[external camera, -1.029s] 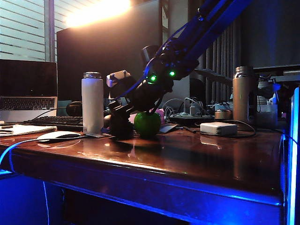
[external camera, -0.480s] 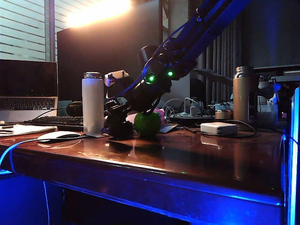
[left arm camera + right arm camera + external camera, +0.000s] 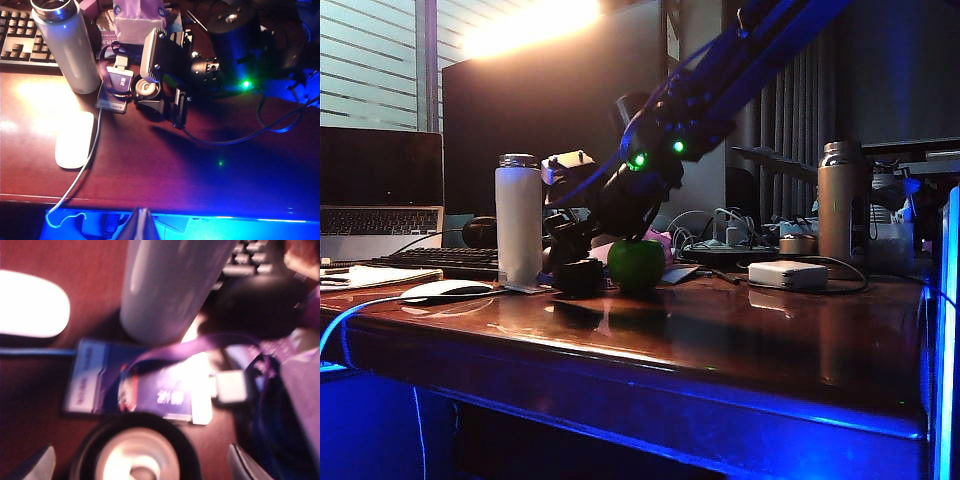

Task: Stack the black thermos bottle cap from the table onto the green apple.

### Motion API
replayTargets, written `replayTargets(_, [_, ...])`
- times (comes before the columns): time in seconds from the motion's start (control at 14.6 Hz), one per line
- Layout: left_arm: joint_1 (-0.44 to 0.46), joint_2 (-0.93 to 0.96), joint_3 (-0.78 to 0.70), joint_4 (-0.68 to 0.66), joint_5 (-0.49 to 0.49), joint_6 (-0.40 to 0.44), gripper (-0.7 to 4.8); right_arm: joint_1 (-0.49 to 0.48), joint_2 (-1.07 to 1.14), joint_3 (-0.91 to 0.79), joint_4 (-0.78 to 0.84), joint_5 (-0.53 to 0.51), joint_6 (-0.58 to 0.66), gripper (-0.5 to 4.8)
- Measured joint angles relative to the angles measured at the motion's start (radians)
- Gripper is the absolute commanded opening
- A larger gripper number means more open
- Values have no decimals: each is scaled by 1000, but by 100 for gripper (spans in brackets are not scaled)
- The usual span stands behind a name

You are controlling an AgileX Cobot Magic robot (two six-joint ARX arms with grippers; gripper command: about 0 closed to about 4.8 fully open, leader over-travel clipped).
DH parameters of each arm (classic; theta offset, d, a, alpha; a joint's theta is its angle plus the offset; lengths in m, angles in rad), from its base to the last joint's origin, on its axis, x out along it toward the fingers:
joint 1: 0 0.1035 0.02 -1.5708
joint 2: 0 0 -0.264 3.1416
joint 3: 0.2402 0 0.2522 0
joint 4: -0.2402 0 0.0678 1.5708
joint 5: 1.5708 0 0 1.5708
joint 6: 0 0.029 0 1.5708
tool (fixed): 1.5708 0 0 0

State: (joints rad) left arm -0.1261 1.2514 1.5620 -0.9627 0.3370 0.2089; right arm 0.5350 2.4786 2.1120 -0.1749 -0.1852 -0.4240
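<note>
We see the right pincer wide open w/ the black thermos bottle cap between its fingers, unheld, on the desk; left pincer: can't tell.

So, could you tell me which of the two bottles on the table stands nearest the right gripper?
The white bottle, just left of the right gripper straddling the black thermos bottle cap; the metallic one stands far right.

black thermos bottle cap, open-fingered right hand
</note>
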Motion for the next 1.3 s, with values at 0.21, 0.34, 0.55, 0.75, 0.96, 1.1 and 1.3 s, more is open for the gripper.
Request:
replayTargets(0.21, [0,0,0,0,0,0,-4,0,-2,31,-87,0,-3,479])
replayTargets(0.34, [0,0,0,0,0,0,-4,0,-2,58,-154,0,-3,479])
replayTargets(0.55, [0,0,0,0,0,0,-4,0,0,76,-188,-29,1,479])
replayTargets(0.75, [0,0,0,0,1,0,-4,0,2,77,-190,-43,5,479])
replayTargets(0.96, [0,0,0,0,2,0,-4,1,11,80,-175,-38,4,479])
replayTargets(1.1, [0,0,0,0,2,0,-4,3,17,80,-157,-24,0,479])
replayTargets(1.3, [0,0,0,0,2,0,-4,3,21,82,-154,-25,-3,479])
